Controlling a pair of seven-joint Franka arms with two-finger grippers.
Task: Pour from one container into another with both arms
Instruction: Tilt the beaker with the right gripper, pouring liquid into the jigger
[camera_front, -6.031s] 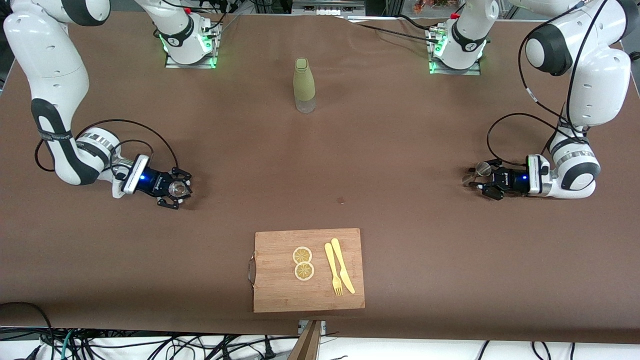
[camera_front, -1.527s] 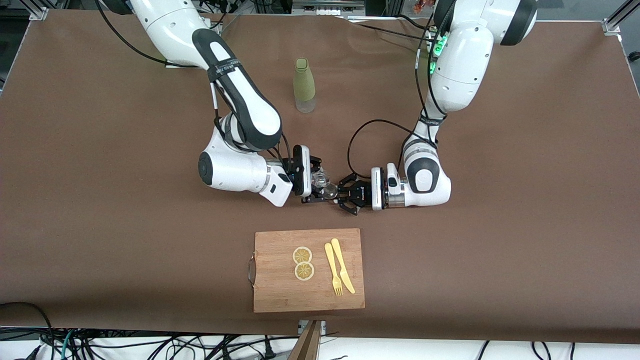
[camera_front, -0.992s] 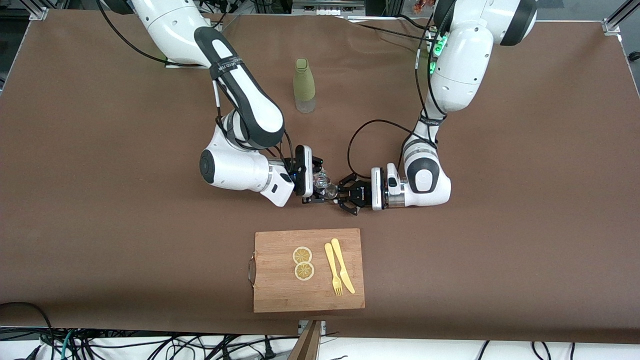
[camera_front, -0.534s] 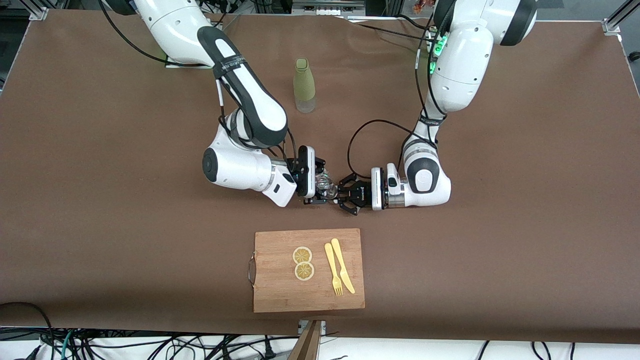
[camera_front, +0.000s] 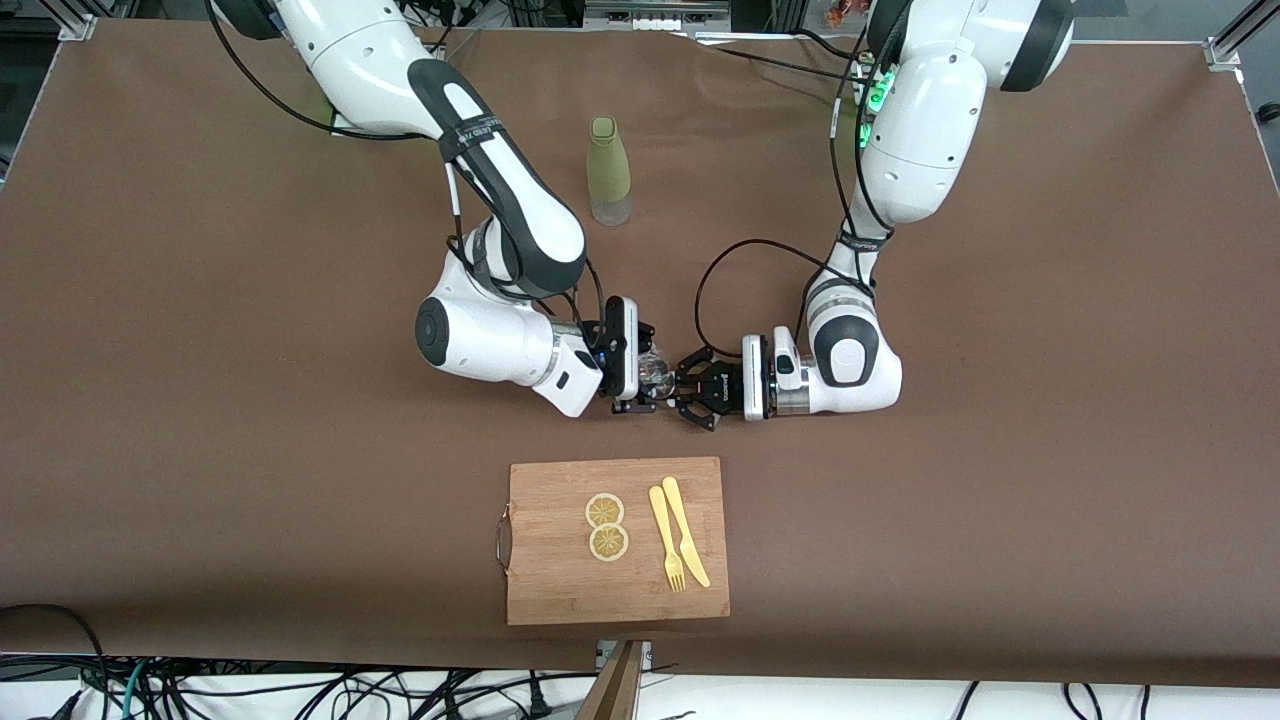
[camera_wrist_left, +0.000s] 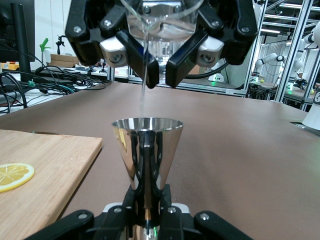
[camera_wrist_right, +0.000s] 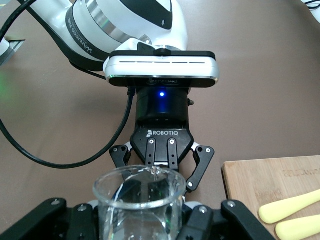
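Note:
My right gripper (camera_front: 642, 378) is shut on a clear glass beaker (camera_front: 655, 368), tipped over a steel jigger (camera_wrist_left: 146, 150). My left gripper (camera_front: 690, 388) is shut on the jigger's narrow waist and holds it upright, just above the table's middle. In the left wrist view, a thin stream of clear liquid (camera_wrist_left: 143, 85) falls from the beaker (camera_wrist_left: 162, 20) in the right gripper (camera_wrist_left: 162, 47) into the jigger's cup. In the right wrist view, the beaker (camera_wrist_right: 139, 205) fills the foreground and the left gripper (camera_wrist_right: 162, 155) faces it. The jigger is hidden there.
A green bottle (camera_front: 608, 170) stands on the table farther from the front camera than the grippers. Nearer the front camera lies a wooden cutting board (camera_front: 550, 585) with two lemon slices (camera_front: 606, 527) and a yellow fork and knife (camera_front: 678, 545).
Six seconds ago both arms were at the table's ends, the right gripper holding the beaker, the left still open around the jigger. In the last second the right arm edged toward the left gripper and tipped the beaker further.

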